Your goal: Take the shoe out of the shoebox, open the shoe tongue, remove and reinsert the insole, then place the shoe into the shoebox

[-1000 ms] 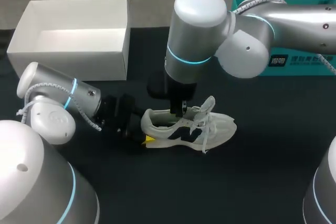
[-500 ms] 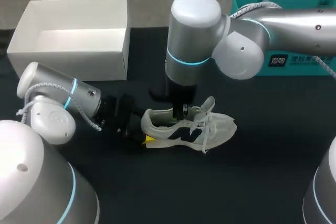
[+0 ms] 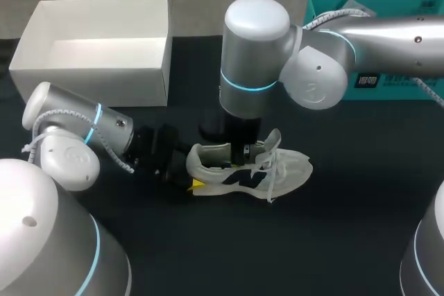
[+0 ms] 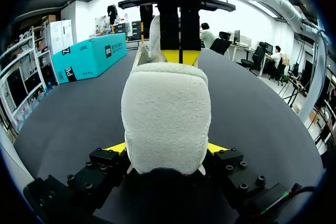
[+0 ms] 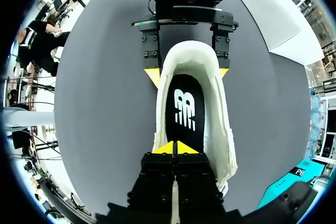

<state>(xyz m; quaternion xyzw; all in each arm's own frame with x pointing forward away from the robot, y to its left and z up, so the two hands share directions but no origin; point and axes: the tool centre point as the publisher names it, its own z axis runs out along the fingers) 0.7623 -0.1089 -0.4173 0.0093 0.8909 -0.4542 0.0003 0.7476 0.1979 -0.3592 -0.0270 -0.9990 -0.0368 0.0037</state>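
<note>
shoe (image 3: 250, 171) mid-table, heel left, toe right | our left gripper (image 4: 165, 150) clamps the heel from both sides | our right gripper (image 5: 173, 148) down in the opening, tips pressed together at the insole (image 5: 185, 108) | shoebox (image 3: 90, 84) at far-left corner, left arm nearer

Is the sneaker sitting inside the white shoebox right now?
No, the sneaker lies on its sole on the black table, out in front of the white shoebox.
</note>
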